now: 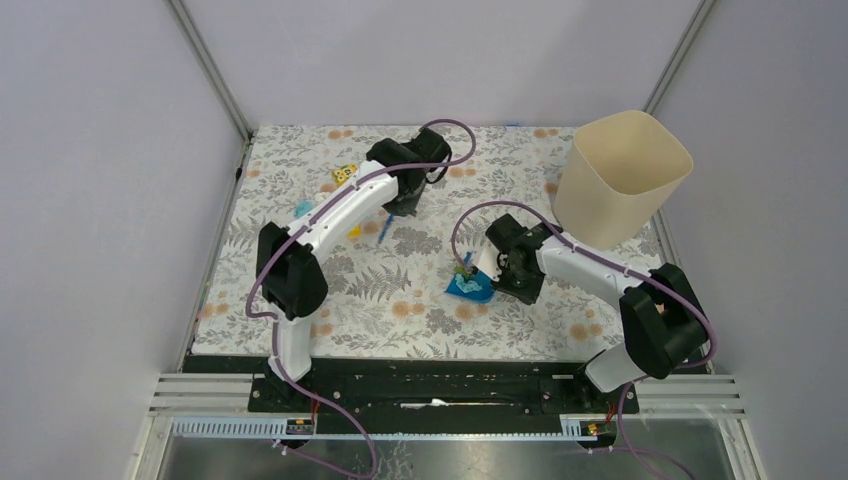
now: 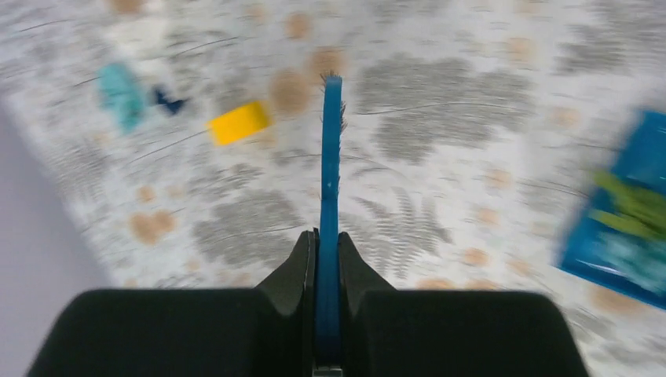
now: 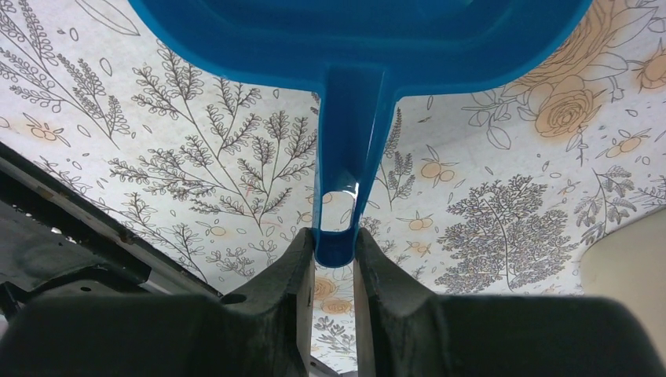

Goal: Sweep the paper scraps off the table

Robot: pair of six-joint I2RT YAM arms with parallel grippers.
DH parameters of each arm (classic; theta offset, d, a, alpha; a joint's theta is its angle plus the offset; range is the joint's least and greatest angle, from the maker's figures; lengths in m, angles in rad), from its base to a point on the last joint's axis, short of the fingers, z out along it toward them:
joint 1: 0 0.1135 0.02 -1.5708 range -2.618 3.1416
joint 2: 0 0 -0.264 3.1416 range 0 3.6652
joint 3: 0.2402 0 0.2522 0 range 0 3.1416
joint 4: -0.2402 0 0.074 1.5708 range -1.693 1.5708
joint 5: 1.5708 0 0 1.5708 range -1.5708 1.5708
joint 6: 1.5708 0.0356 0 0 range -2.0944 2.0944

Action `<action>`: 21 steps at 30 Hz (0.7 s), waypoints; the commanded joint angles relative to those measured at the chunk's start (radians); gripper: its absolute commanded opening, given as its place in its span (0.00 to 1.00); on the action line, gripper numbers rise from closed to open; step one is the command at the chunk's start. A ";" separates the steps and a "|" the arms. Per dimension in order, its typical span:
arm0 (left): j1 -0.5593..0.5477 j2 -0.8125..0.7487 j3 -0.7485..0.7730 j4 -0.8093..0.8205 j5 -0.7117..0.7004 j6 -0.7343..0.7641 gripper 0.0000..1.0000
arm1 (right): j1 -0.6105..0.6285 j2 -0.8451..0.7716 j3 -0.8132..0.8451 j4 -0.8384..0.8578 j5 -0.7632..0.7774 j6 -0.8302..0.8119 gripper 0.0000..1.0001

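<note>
Top external: yellow cube (image 1: 345,175) on table (image 1: 400,330) bears markings (too small to read).

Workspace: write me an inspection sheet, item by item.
Surface: table under a fern-and-flower cloth.
Job's things: light blue paper scrap loose at left; green scraps in the blue dustpan; blue brush.
Clutter: yellow cube; beige bin at right.
Grippers: left gripper shut on the brush; right gripper shut on the dustpan's handle.
Cables: purple cable looped along each arm.
Surroundings: grey walls, metal frame posts.
</note>
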 commanded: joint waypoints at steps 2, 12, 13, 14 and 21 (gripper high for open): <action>0.054 -0.021 -0.072 0.003 -0.508 0.071 0.00 | 0.014 -0.047 -0.025 0.013 -0.033 0.015 0.00; 0.313 0.070 -0.145 0.232 -0.527 0.162 0.00 | 0.028 -0.070 -0.046 0.021 -0.070 0.034 0.00; 0.332 0.092 -0.146 0.266 -0.511 0.177 0.00 | 0.029 -0.074 -0.049 0.022 -0.073 0.036 0.00; 0.349 0.119 -0.141 0.277 -0.503 0.192 0.00 | 0.029 -0.077 -0.050 0.022 -0.075 0.038 0.00; 0.414 0.256 -0.076 0.293 -0.424 0.182 0.00 | 0.030 -0.091 -0.071 0.028 -0.080 0.050 0.00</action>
